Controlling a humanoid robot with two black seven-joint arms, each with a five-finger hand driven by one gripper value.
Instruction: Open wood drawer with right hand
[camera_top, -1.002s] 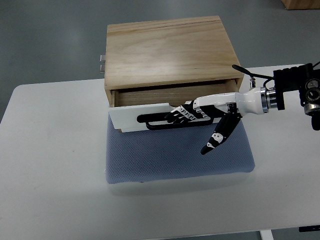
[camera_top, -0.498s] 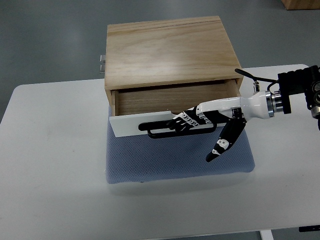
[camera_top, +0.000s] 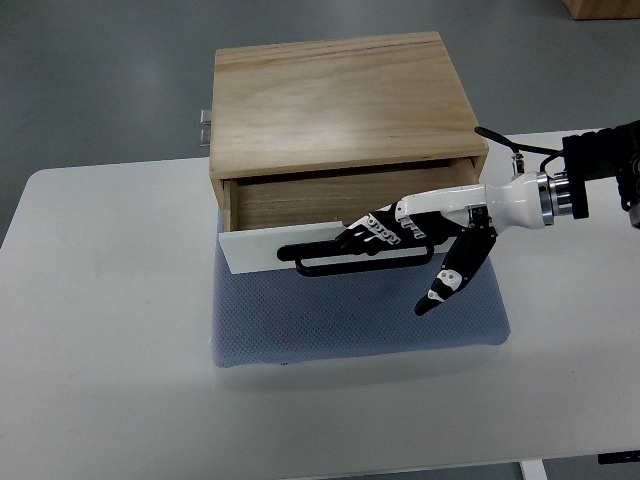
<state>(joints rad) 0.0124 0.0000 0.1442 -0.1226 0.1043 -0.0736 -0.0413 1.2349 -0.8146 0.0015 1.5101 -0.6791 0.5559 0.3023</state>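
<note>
1. The right hand (camera_top: 400, 236) reaches in from the right edge, its fingers (camera_top: 362, 236) curled over the black handle (camera_top: 352, 259) of the wood drawer (camera_top: 300, 205); the thumb (camera_top: 455, 278) hangs free, pointing down over the blue mat (camera_top: 350, 320).
2. The drawer is partly pulled out of the wooden box (camera_top: 335, 100), its white front (camera_top: 275, 244) over the mat's far edge.
3. The palm hides the front's right end.
4. The white table (camera_top: 100, 330) lies bare on both sides.

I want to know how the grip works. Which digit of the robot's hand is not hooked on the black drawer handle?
The thumb of the right hand. It points down, apart, over the blue-grey mat, while the other fingers curl on the black bar handle.
</note>
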